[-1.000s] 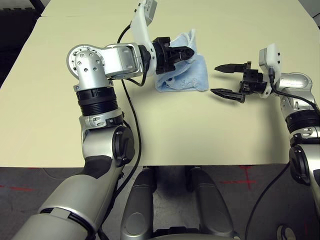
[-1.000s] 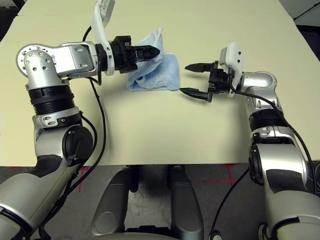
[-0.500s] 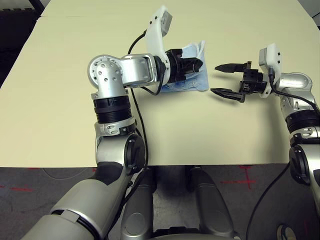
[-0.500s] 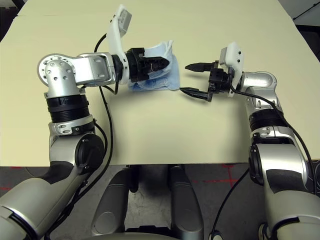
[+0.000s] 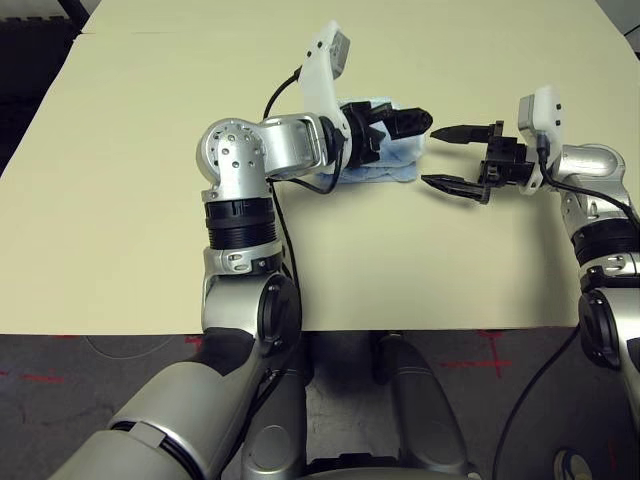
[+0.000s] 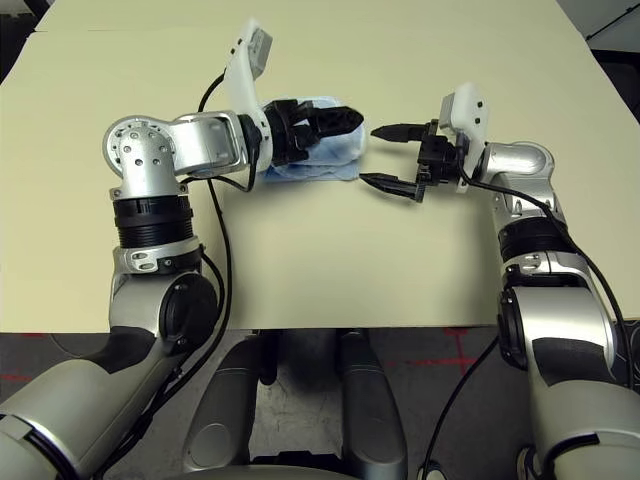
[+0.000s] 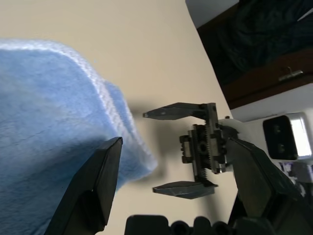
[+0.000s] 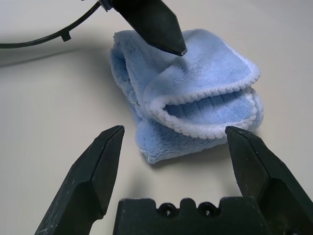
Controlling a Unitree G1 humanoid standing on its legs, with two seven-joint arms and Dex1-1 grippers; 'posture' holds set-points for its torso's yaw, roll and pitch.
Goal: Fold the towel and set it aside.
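Observation:
The light-blue towel (image 5: pixel 392 166) lies folded over itself on the beige table, its white-stitched edges stacked on the side facing my right gripper (image 5: pixel 430 157). My left gripper (image 5: pixel 405 122) hovers just over the towel's top, open, with nothing between its fingers. In the right wrist view the towel (image 8: pixel 190 112) shows as a doubled bundle, with a black left fingertip (image 8: pixel 156 24) above it. My right gripper stands open, a short way to the right of the towel, pointing at it. In the left wrist view the towel (image 7: pixel 49 122) lies beneath my left gripper, with the right gripper (image 7: pixel 195 147) beyond it.
The beige table (image 5: pixel 400 260) stretches wide on all sides of the towel. Its front edge (image 5: pixel 420 327) runs near my body, with dark floor below. A black cable (image 5: pixel 285 230) hangs along my left arm.
My left gripper has carried the towel's flap to the right, laid it over the rest and opened, letting go. The towel now lies folded flat. The right arm has not moved.

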